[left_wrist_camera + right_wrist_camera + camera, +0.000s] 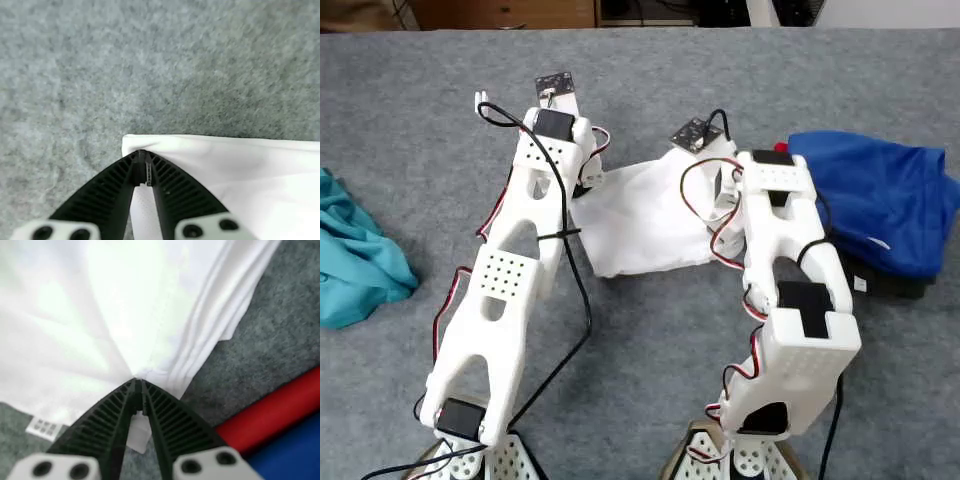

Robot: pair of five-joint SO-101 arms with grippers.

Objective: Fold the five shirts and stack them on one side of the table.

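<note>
A white shirt (pixel 640 220) lies partly folded on the grey table between my two arms. My left gripper (pixel 142 161) is shut on the white shirt (pixel 240 170) at its corner edge; in the high view this gripper (pixel 582 180) sits at the shirt's left side. My right gripper (pixel 137 386) is shut on a bunched fold of the white shirt (pixel 100 315); from above it (pixel 728 190) is at the shirt's right side. A blue shirt (pixel 885 200) lies folded on a pile at the right. A teal shirt (pixel 355 255) is crumpled at the left edge.
Under the blue shirt (pixel 295 460) a red one (pixel 270 412) and a dark layer (pixel 890 280) show in the pile. The grey table (pixel 650 360) is bare in front of the white shirt. Wooden furniture (pixel 500 12) stands behind the table.
</note>
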